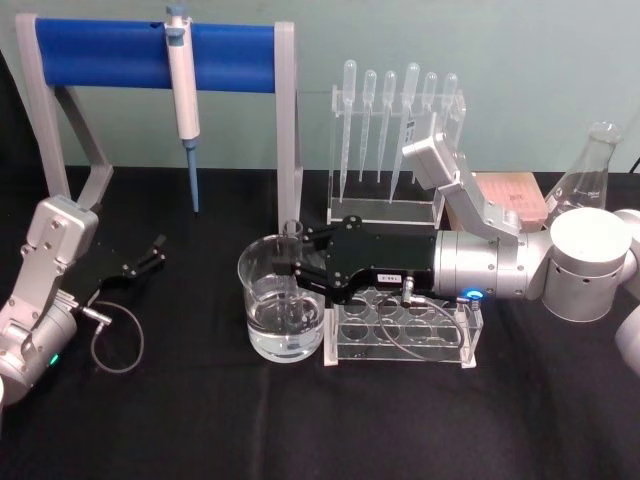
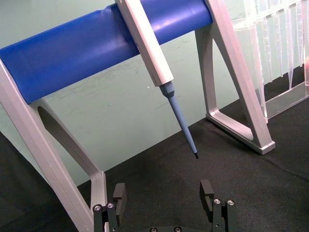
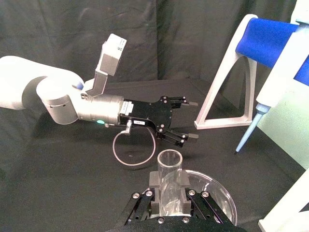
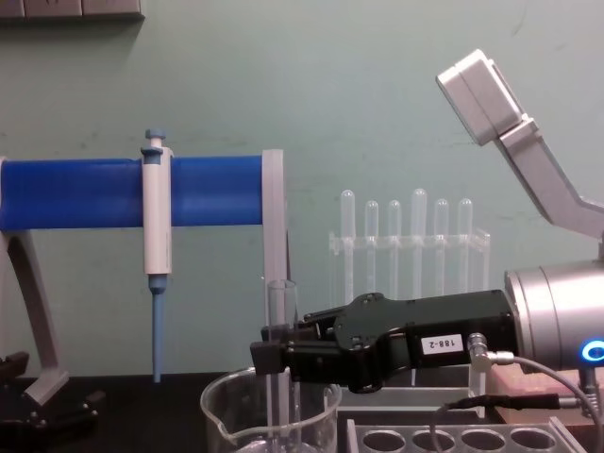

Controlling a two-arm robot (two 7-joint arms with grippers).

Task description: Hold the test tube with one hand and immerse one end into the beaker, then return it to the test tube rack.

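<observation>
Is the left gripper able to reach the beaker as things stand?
Probably yes. The left gripper is open, and bare black cloth lies between it and the beaker. The right gripper holds the test tube in it from the other side.

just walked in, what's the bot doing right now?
The right gripper is shut on the test tube and holds it upright, with its lower end down inside the beaker, which has clear liquid in it. The test tube rack stands just beside the beaker, under the right arm. The left gripper rests open on the table at the left, idle.
</observation>
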